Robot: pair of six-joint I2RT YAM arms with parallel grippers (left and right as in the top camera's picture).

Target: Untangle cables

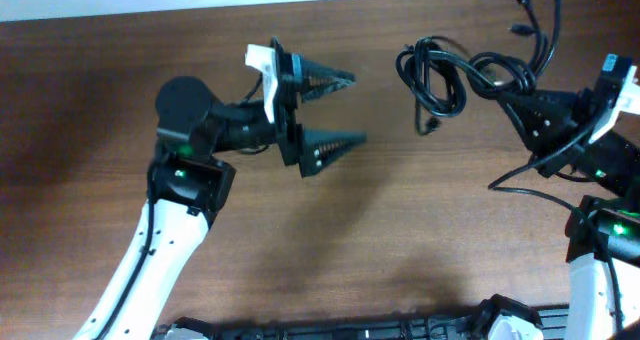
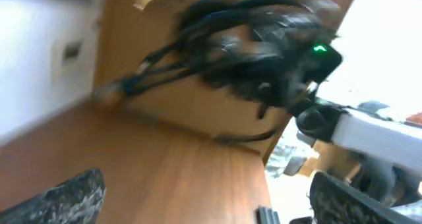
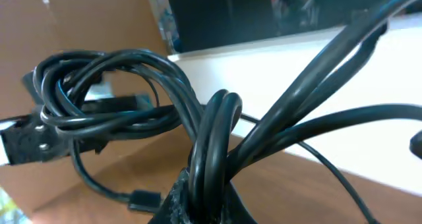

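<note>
Untangling step: the right gripper [image 1: 508,92] is clenching several strands of the cables [image 1: 440,75] at the knot's near edge, so the pulling-apart stage seems to be in hand, with the knot not yet loosened.
Left gripper: the left gripper [image 1: 358,108] is standing released, spread wide and gripping nothing, and it is pointing toward the bundle.
Cables' place: the knot is hanging in the air just beyond the right gripper's fingertips and well ahead of the left gripper.
Next move: it is probably calling for the left gripper to be reaching forward and closing on a loop on the side away from the right gripper, so the two can draw apart.
Cables' look: thin, glossy black cords are coiling over each other in tight loops, and a small plug [image 3: 142,199] is trailing out beneath the right gripper's hold.
</note>
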